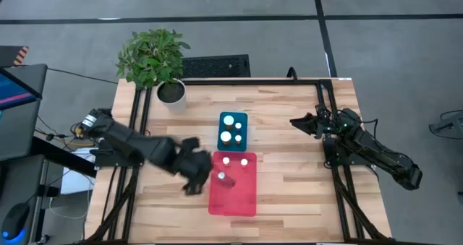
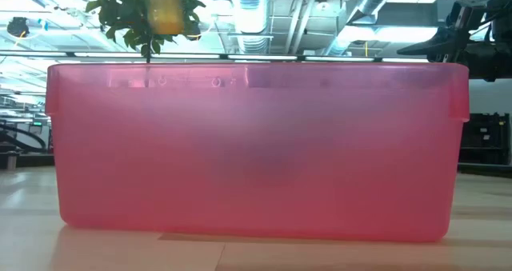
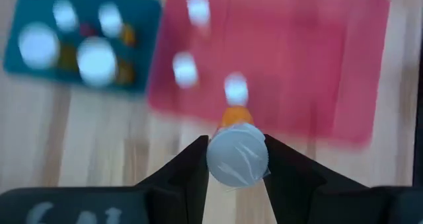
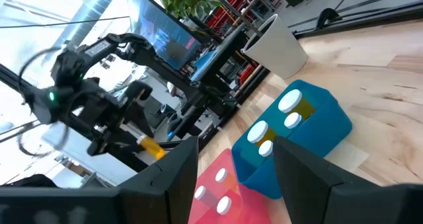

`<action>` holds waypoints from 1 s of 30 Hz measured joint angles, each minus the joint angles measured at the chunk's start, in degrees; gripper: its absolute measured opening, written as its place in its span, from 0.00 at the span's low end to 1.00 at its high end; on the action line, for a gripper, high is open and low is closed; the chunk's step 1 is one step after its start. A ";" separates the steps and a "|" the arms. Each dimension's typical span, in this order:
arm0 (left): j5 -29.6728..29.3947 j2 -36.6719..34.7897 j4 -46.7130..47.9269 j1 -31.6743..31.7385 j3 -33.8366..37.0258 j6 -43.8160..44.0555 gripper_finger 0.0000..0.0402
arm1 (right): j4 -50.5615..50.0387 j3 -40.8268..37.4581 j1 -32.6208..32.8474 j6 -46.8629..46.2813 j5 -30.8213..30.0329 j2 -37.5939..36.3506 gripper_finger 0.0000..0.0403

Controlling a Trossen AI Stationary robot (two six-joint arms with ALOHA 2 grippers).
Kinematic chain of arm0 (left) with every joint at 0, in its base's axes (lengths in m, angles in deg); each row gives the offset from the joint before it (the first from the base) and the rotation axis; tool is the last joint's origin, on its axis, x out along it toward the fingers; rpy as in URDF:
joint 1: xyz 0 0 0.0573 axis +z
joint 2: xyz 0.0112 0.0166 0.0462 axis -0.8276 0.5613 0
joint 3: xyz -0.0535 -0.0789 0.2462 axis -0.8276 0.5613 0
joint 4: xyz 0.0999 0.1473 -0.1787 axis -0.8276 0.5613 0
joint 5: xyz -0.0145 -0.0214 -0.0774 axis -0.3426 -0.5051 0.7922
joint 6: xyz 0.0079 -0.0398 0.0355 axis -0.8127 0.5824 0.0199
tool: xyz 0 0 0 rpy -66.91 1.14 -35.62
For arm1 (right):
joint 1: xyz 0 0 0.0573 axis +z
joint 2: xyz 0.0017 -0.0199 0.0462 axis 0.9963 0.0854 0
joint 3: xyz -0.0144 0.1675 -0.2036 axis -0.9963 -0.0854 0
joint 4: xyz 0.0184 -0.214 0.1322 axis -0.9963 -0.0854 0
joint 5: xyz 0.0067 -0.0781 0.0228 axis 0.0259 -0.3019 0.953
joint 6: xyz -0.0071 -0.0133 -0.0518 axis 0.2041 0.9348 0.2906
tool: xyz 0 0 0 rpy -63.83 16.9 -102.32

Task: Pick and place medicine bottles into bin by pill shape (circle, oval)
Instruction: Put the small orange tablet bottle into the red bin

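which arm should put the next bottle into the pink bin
Left, most likely. The left gripper is shut on a white-capped bottle at the edge of the pink bin. The right gripper waits, open and empty, toward the table's right side.

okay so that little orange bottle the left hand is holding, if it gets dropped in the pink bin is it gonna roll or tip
Probably yes. The orange bottle looks round-bodied with a wide white cap, held in the left hand, so on its side it would likely roll. It looks small and light, likely bouncing or tipping. The pink bin has raised walls that should contain it.
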 joint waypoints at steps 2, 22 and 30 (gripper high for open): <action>0.81 0.78 -5.82 3.70 -0.17 -3.70 0.30 | -0.02 0.01 0.00 0.00 0.02 0.01 0.51; 6.06 25.99 -7.54 10.37 -18.45 -20.27 0.28 | 0.04 -0.01 0.02 0.00 0.00 0.11 0.51; 8.51 31.64 -5.68 9.99 -19.93 -21.76 0.28 | 0.02 0.01 0.02 0.00 0.00 0.11 0.51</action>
